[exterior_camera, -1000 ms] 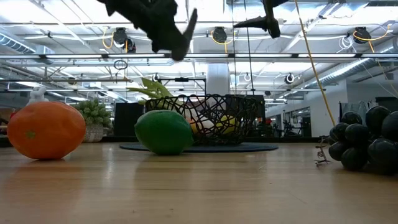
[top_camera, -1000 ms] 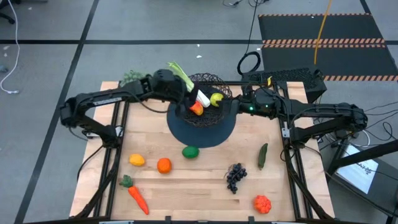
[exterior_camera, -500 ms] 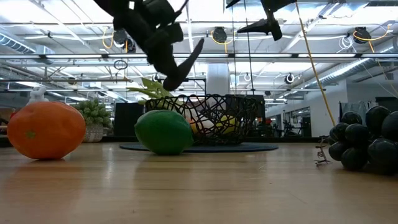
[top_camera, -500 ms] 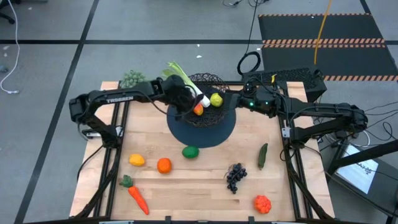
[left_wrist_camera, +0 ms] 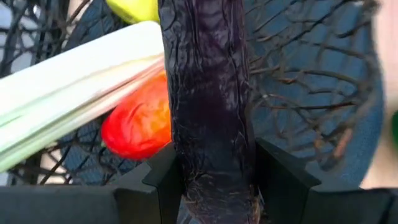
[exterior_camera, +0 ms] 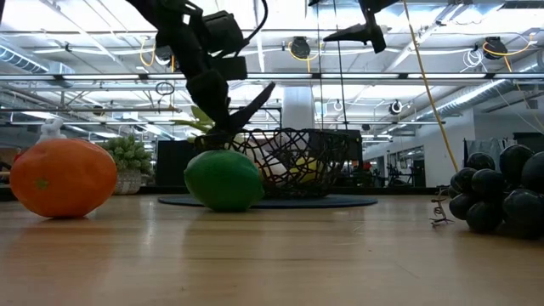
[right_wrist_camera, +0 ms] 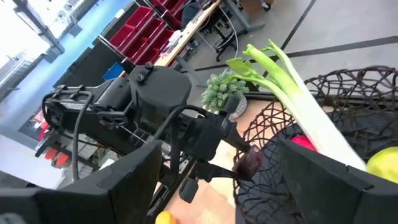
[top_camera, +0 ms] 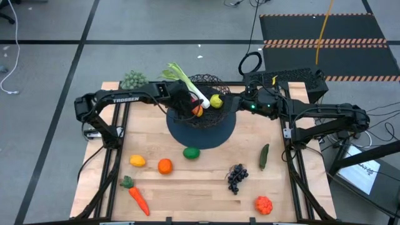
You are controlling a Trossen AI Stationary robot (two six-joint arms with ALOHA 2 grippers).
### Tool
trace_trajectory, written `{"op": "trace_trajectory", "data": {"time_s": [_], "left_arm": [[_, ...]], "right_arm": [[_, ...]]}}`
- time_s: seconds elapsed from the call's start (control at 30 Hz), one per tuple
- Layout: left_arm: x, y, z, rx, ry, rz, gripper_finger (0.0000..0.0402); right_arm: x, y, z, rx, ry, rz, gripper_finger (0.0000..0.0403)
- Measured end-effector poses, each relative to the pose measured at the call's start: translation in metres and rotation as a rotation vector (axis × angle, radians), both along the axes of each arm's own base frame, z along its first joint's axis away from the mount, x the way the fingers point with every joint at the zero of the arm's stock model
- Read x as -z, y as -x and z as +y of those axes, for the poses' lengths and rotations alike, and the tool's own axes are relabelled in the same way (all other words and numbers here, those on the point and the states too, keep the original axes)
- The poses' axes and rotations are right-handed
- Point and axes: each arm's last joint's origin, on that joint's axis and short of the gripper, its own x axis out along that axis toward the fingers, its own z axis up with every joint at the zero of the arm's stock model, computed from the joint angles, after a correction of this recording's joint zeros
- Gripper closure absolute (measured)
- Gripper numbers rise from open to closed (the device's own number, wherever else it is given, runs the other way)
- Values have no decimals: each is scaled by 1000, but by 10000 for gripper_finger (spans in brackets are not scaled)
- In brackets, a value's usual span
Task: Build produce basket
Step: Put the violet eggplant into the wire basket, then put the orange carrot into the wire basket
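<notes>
- Our left gripper (left_wrist_camera: 211,186) pinches a long dark-purple wrinkled eggplant (left_wrist_camera: 208,93); its long axis runs straight out from the fingers, over the black wire-mesh basket (top_camera: 203,103) at the table's far middle.
- Our right gripper (top_camera: 240,103), fingers spread, waits at the basket's right.

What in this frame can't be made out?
- Purple item in the left claw: its tip, cut off by the left wrist view's edge.
- Basket contents in the low view: blocked by mesh and the lime.
</notes>
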Motion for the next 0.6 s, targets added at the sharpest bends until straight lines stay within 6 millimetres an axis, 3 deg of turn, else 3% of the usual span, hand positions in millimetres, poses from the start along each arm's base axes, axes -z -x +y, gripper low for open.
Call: {"op": "trace_trajectory", "data": {"time_s": [0.13, 0.43, 0.6], "left_arm": [[1, 2, 0, -45, -4, 27, 221], [2, 3, -4, -144, 32, 48, 151], [-6, 2, -11, -165, 35, 72, 134]], "right_arm": [[0, 0, 0, -6, 21, 11, 90], [-8, 9, 5, -148, 1, -23, 90], [-17, 20, 9, -239, 11, -57, 90]]}}
